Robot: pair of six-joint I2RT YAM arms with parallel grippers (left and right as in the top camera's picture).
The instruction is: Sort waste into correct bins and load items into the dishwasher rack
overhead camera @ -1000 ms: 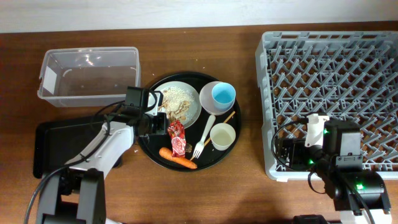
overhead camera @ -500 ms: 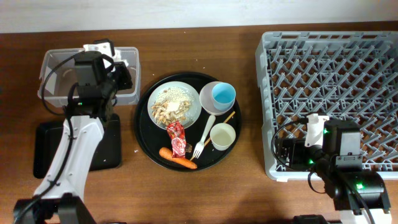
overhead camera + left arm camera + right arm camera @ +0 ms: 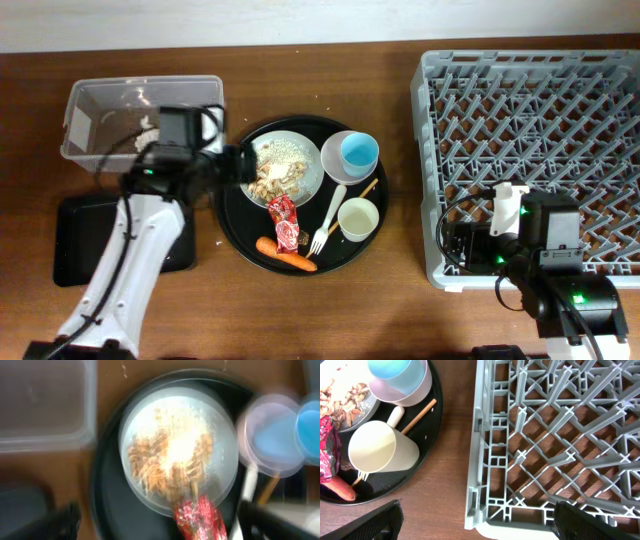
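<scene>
My left gripper (image 3: pixel 238 165) hangs open and empty over the left edge of the white plate (image 3: pixel 290 165), which holds beige food scraps (image 3: pixel 170 457). The left wrist view is blurred; my left gripper (image 3: pixel 160 527) frames the red wrapper (image 3: pixel 200 517). The wrapper (image 3: pixel 284 220), an orange carrot (image 3: pixel 287 257), a white fork (image 3: pixel 327 222), a wooden stick (image 3: pixel 366 187), a white cup (image 3: pixel 358 218) and a blue cup in a pink bowl (image 3: pixel 352 153) lie on the round black tray (image 3: pixel 235 215). A white crumpled tissue (image 3: pixel 148 137) lies in the clear tub (image 3: pixel 95 110). My right gripper (image 3: pixel 480 527) is open, straddling the grey dishwasher rack's (image 3: pixel 560 435) front left corner.
The shallow black rectangular tray (image 3: pixel 85 235) lies on the table below the clear tub, partly under my left arm. The rack (image 3: pixel 530 150) fills the right side of the table. A strip of bare wood separates the round tray from the rack.
My left arm swung from the round tray to the clear tub and back over the plate. Its jaws opened and the tissue now lies in the tub. The right arm has not moved.
</scene>
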